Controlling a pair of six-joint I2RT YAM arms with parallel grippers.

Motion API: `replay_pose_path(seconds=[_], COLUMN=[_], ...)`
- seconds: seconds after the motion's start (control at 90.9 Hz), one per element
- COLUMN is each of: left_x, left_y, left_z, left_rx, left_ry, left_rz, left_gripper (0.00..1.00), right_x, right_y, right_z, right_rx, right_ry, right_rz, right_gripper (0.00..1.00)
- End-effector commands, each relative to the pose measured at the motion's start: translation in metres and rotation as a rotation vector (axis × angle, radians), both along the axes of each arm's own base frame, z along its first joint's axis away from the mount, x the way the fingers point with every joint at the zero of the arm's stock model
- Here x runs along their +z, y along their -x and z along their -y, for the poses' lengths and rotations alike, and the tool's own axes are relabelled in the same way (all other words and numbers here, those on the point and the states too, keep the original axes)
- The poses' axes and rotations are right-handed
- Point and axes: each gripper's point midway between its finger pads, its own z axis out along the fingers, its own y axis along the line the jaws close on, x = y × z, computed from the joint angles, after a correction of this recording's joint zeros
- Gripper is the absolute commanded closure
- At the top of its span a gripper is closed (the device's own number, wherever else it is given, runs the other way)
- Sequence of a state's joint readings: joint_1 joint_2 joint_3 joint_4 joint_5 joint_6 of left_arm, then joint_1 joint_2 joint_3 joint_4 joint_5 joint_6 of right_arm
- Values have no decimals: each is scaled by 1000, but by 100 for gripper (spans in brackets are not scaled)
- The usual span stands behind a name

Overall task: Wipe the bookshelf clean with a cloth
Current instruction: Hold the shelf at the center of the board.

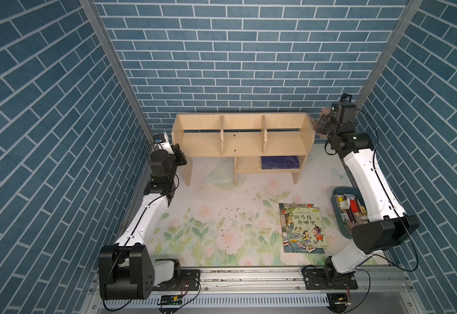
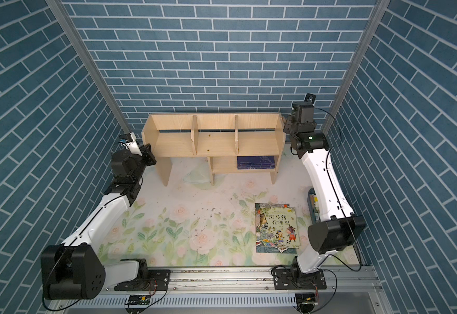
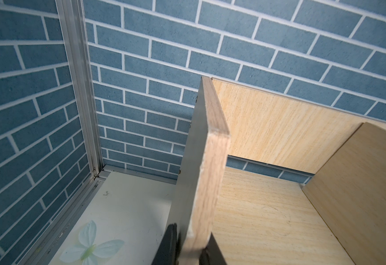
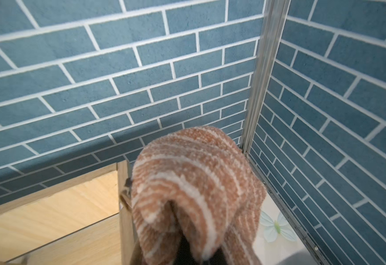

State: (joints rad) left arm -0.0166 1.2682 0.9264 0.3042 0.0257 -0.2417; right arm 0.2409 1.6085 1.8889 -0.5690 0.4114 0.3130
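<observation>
- The bookshelf [image 1: 243, 142] stands on the desk [image 1: 208, 195] with its back to the rear wall and its open front facing the arms
- The left tool [image 3: 192, 251] is at the bookshelf's end panel on the left arm's side. Its dark fingers [image 3: 171, 241] sit one on each face of that panel's front edge, closed to the board's thickness and gripping it
- The right tool [image 4: 188, 251] is at the bookshelf's opposite end, just outside the top of that side panel, with its jaws fully closed on the cloth [image 4: 194, 183]
- The cloth, tan-brown with cream stripes, bunches over the right tool and hides most of it. In a top view the cloth [image 1: 324, 112] shows as a brown bundle beside the bookshelf's upper rear corner; I cannot tell whether it touches the panel
- A dark blue book [image 1: 280, 162] lies flat in the bookshelf's lower cubby
- Small brown specks [image 1: 234, 134] sit on the board of the bookshelf's middle compartment
- A picture book [image 1: 302, 227] lies flat on the desk, well in front of the bookshelf on the right arm's side
- A blue-grey bin [image 1: 344, 233] of small items sits in front of the bookshelf's right end, partly hidden by the right arm
- Dark crumbs [image 1: 235, 216] are scattered on the desk in front of the bookshelf
</observation>
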Motion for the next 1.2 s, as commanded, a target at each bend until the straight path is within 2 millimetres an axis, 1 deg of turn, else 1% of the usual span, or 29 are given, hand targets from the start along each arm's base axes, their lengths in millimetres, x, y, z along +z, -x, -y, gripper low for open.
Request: replay_pose_path(seconds=[0.0,0.099,0.176,0.319,0.352,0.396,0.506,0.572,0.594,0.726,0.77,0.792,0.847,0.891,0.935,1.034,1.089,1.155,1.166,1.188], left_x=[-14,-14,-15,-13,-14,-15,-14,-13,-14,-15,-15,-15,-16,-16,-16,-18,-19,-18,-18,-18], left_y=[3,3,3,4,4,3,4,4,4,3,3,3,3,3,4,2,2,2,2,2], left_z=[42,44,43,44,44,44,45,45,45,46,47,46,47,47,47,47,47,47,47,47], left_rx=[-167,-174,-170,-175,-174,-175,-179,-179,-180,-182,-182,-182,-184,-184,-181,-179,-181,-181,-180,-180], left_ry=[74,77,76,76,77,77,78,80,79,79,79,79,78,77,72,69,70,70,70,69], left_rz=[-64,-63,-65,-60,-61,-62,-60,-60,-61,-64,-64,-64,-65,-66,-65,-72,-74,-73,-72,-73], left_gripper=[100,100,100,100,100,100,100,100,100,100,100,100,100,100,100,100,100,100,100,100], right_x=[-8,-15,-15,-2,3,12,32,39,37,45,43,46,43,43,41,30,21,14,9,9], right_y=[6,11,16,22,21,19,8,-3,-9,-34,-43,-45,-54,-57,-58,-51,-45,-36,-36,-34], right_z=[-22,-43,-60,-86,-90,-91,-90,-102,-110,-153,-167,-171,-186,-196,-207,-233,-242,-247,-247,-245], right_rx=[92,163,195,238,243,238,216,251,274,412,442,449,467,487,513,571,582,569,563,552], right_ry=[-63,-72,-62,-24,-18,-13,-3,-19,-28,-82,-92,-95,-100,-108,-116,-106,-77,-34,-23,-11], right_rz=[3,2,2,31,38,50,83,95,91,131,135,143,139,139,138,124,108,91,82,82], right_gripper=[100,100,100,100,100,100,100,100,100,100,100,100,100,100,100,100,100,100,100,100])
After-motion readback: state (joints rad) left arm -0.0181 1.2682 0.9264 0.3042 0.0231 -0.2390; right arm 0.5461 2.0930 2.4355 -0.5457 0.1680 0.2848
